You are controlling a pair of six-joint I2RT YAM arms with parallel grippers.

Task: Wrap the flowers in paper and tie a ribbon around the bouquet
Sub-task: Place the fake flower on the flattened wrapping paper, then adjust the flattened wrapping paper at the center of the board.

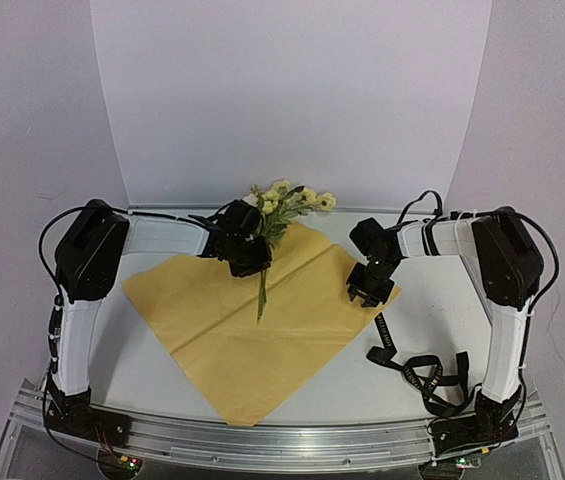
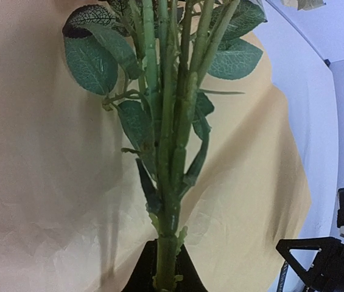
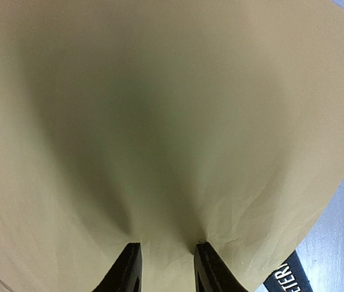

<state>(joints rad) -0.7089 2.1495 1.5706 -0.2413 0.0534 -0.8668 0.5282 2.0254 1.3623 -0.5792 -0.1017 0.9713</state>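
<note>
From above, the paper [image 1: 262, 330], a large thin sheet showing its yellow face, lies flat as a diamond on the white table [image 1: 152, 375]. The flowers [image 1: 280, 203], a small bunch of pale yellow and cream blooms with green leaves and thin stems, rest across the paper's far corner: the blooms hang past that corner and the stems run toward the sheet's middle. The left gripper [image 1: 248, 252] sits over the stems, just inside the far corner. The right gripper [image 1: 370, 287] is at the paper's right corner. The ribbon [image 1: 424, 378], long, narrow, black fabric with white lettering, lies loosely looped on the table off the paper's right edge, one end reaching up to that right corner.

In the left wrist view, the left gripper [image 2: 165, 277] is clamped on the green stems of the flowers [image 2: 167, 140], which fan up into leaves above the paper [image 2: 38, 182]. The right gripper [image 2: 330, 267] shows dark past the paper's lower right edge.

In the right wrist view, the paper [image 3: 172, 121] fills nearly everything. The right gripper [image 3: 167, 267] has its two black fingers [image 3: 129, 271] a narrow gap apart, paper showing between them and fine creases spreading from the tips; whether they pinch the sheet cannot be told. A piece of the ribbon [image 3: 288, 277] lies just beyond the paper's edge on the table [image 3: 342, 237].
</note>
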